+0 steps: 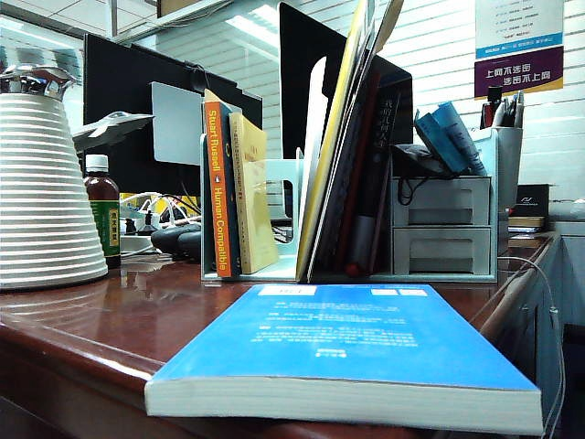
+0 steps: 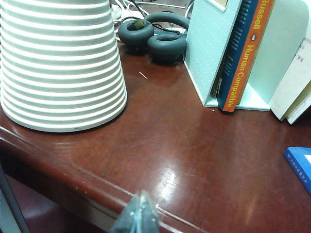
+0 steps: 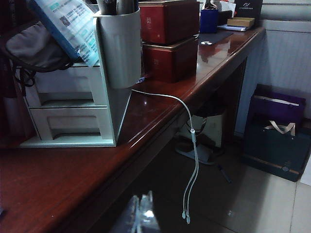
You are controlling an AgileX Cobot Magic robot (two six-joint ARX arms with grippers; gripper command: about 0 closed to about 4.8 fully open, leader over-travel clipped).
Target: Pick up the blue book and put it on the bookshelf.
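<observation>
The blue book (image 1: 352,343) lies flat on the dark red desk, close to the front edge, its bright blue back with white print facing up. Only its corner (image 2: 299,167) shows in the left wrist view. Behind it stands the mint-green bookshelf (image 1: 285,178) (image 2: 211,48), with the orange-spined "Human Compatible" book (image 1: 219,192) and other books in its slots. My left gripper (image 2: 142,204) hangs shut and empty over the desk's front edge, well short of the book. My right gripper (image 3: 141,200) is shut and empty, just off the desk edge above the floor. Neither gripper shows in the exterior view.
A white ribbed cone-shaped object (image 2: 58,63) stands at the desk's left, with dark headphones (image 2: 160,36) behind it. To the right of the rack are a two-drawer unit (image 3: 73,116), a pen cup (image 3: 121,46), red boxes (image 3: 167,43) and a white cable (image 3: 193,145) hanging off the edge.
</observation>
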